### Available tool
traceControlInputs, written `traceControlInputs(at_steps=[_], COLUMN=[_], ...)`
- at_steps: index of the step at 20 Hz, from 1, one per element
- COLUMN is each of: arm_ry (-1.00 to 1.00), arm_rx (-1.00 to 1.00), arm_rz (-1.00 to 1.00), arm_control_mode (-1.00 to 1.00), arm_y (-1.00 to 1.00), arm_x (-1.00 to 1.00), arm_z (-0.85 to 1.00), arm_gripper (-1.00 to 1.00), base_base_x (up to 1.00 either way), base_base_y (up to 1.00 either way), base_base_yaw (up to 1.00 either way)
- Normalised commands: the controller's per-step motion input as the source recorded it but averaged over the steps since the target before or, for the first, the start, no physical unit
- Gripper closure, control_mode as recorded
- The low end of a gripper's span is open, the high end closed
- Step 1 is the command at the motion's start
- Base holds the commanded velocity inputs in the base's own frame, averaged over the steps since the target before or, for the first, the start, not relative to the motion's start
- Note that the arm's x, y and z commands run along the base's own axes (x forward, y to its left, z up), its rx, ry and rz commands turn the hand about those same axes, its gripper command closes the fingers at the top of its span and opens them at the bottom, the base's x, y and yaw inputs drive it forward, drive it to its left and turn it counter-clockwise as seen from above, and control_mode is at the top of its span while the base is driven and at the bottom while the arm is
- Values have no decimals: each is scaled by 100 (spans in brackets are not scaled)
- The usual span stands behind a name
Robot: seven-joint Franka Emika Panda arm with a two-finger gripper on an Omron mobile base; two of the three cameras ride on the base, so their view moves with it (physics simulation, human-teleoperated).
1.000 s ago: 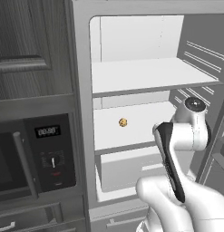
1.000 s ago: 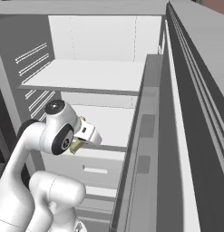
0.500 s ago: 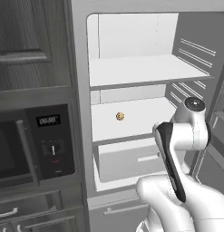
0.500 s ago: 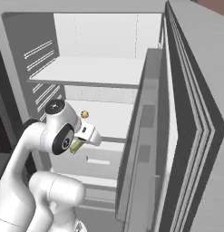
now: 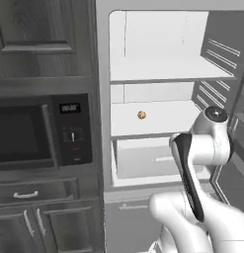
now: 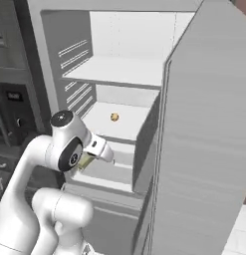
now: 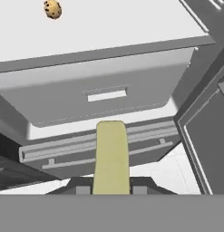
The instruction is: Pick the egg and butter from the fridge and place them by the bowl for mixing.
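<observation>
Left to right: the dark oven unit [image 5: 44,131], then the open fridge [image 5: 158,74], farther off now that I have backed the base away. My gripper [image 7: 111,188] pinches the butter [image 7: 111,158], already out of the fridge; the bowl comes next. The speckled egg sits on the middle shelf, and the open door [image 6: 204,129] crowds my right.

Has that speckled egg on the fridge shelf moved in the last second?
No. The egg sits at the same spot on its shelf; the view shifted with the base.
</observation>
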Motion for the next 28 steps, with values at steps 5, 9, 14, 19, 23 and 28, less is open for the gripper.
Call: traceControlInputs(at_steps=[5,9,14,19,23,28], arm_ry=[0,0,0,0,0,0], arm_rx=[0,0,0,0,0,0], arm_rz=[0,0,0,0,0,0], arm_control_mode=[100,100,100,100,100,100], arm_y=[0,0,0,0,0,0], arm_x=[0,0,0,0,0,0], arm_z=[0,0,0,0,0,0], arm_gripper=[100,100,100,100,100,100], base_base_x=[-33,-25,-11,11,40,67], base_base_y=[9,4,9,11,9,4], base_base_yaw=[78,89,95,85,67,42])
